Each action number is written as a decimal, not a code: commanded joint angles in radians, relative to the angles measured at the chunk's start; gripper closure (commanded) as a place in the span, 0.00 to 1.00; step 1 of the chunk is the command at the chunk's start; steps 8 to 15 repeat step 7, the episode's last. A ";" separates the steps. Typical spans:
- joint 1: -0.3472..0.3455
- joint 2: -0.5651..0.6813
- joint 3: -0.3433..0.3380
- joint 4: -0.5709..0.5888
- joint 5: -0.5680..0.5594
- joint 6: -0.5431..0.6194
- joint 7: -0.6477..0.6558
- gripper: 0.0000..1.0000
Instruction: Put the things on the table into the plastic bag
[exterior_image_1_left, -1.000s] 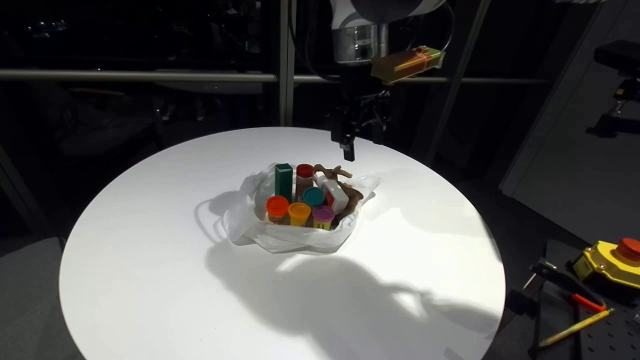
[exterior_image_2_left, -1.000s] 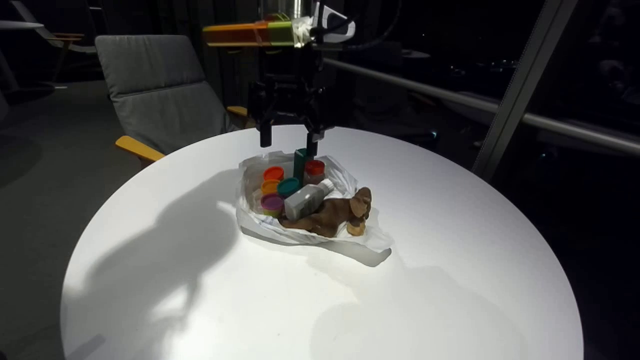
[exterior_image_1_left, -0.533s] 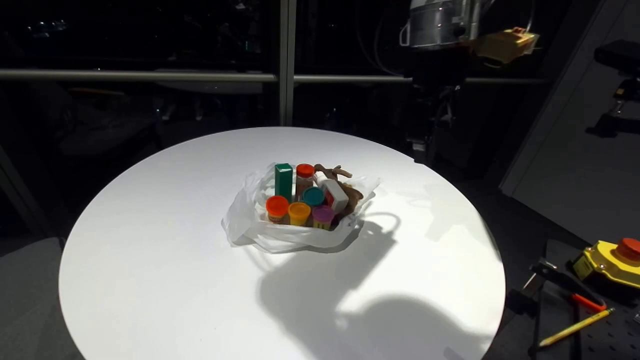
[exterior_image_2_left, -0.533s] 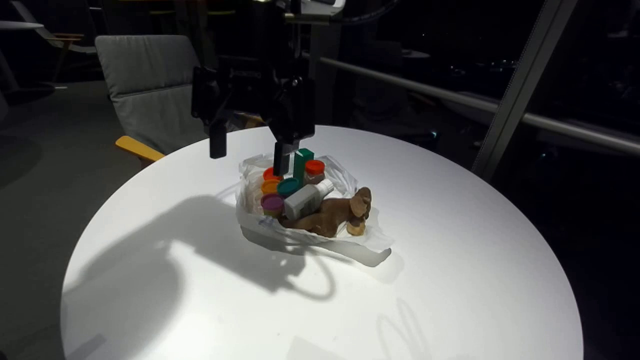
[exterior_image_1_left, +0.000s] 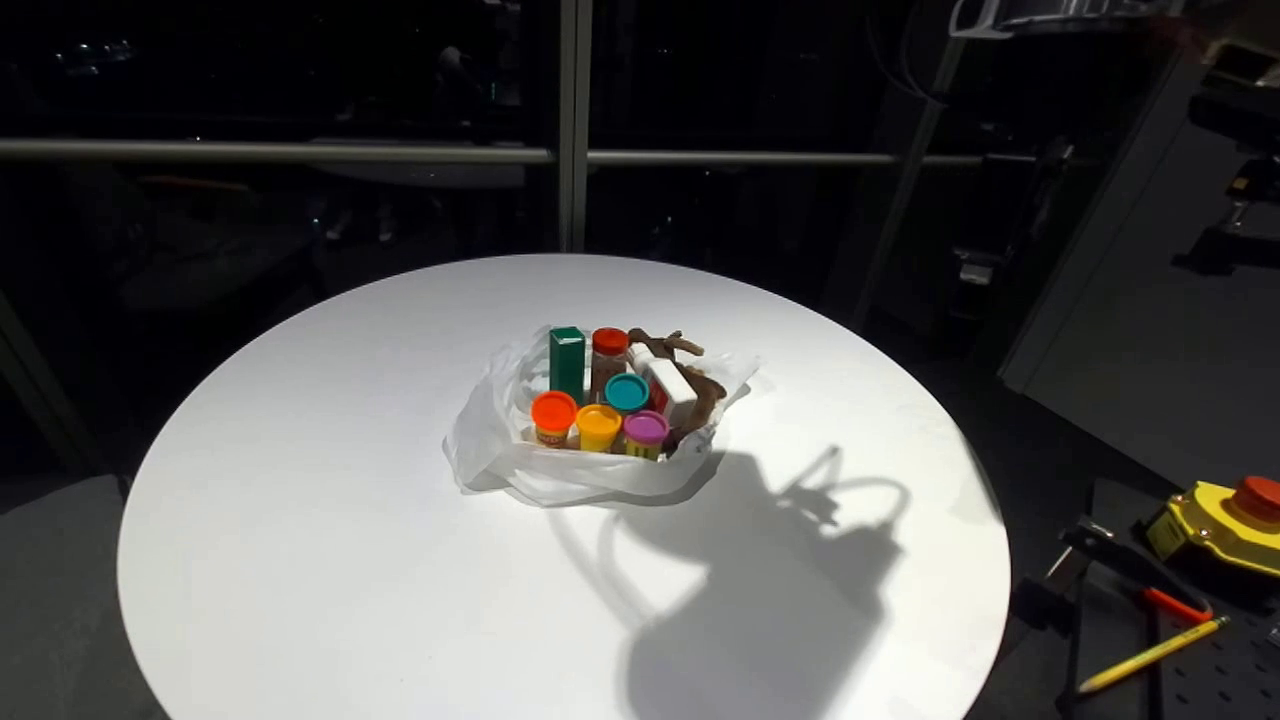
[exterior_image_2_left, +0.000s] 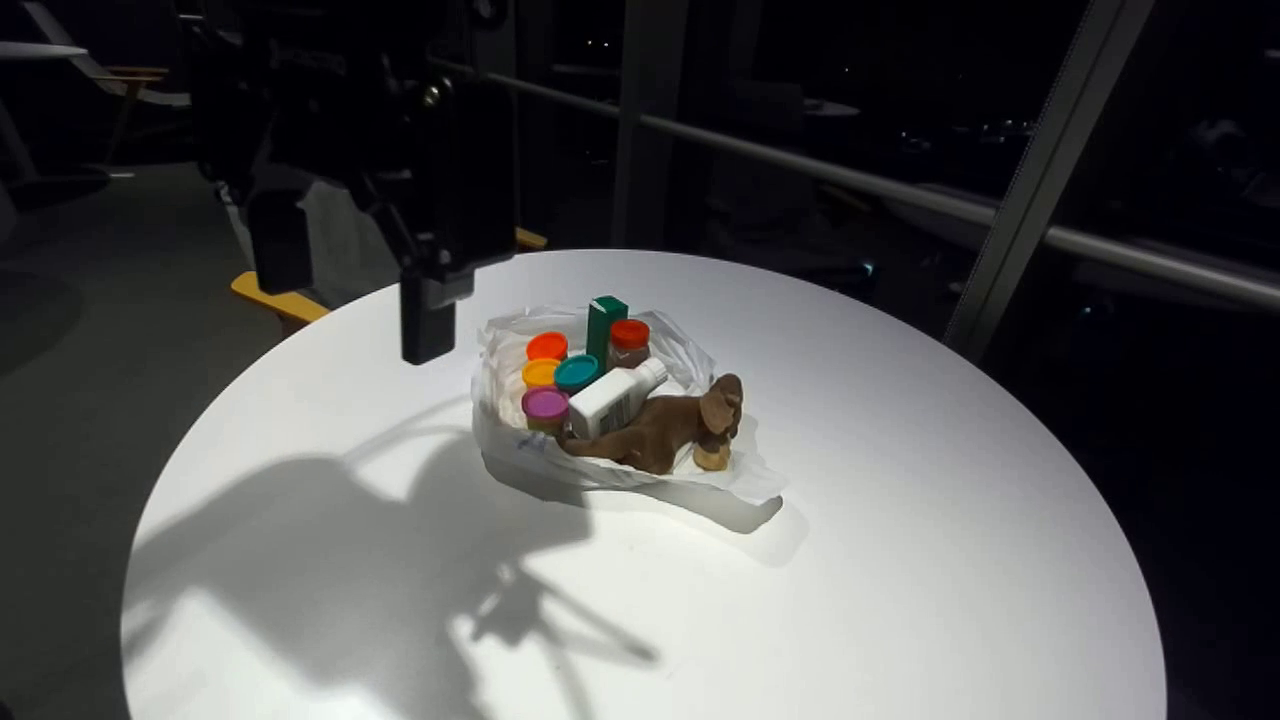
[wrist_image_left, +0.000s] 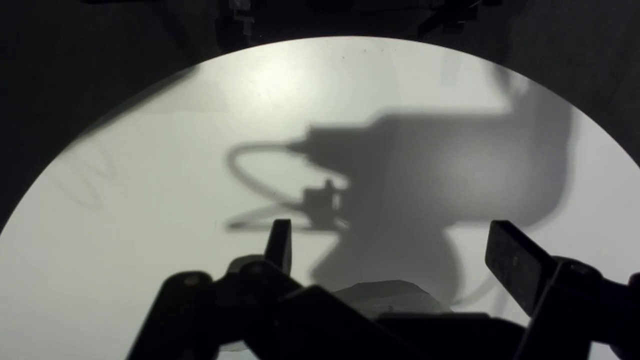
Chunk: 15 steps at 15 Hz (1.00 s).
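You are drawing the claw (wrist_image_left: 389, 237) (jaws spread wide) farther from the bag (exterior_image_1_left: 575, 477). Inside, the green box (exterior_image_1_left: 567, 370) is standing on end.

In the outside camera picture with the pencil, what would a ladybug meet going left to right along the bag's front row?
Left side of the plastic bag, orange-lidded cup, yellow-orange cup, purple-lidded cup.
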<state>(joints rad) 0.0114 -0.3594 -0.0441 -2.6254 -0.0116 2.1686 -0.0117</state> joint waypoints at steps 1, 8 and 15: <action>-0.010 -0.012 0.009 -0.008 0.004 -0.001 -0.004 0.00; -0.010 -0.015 0.009 -0.014 0.005 -0.001 -0.006 0.00; -0.010 -0.015 0.009 -0.014 0.005 -0.001 -0.006 0.00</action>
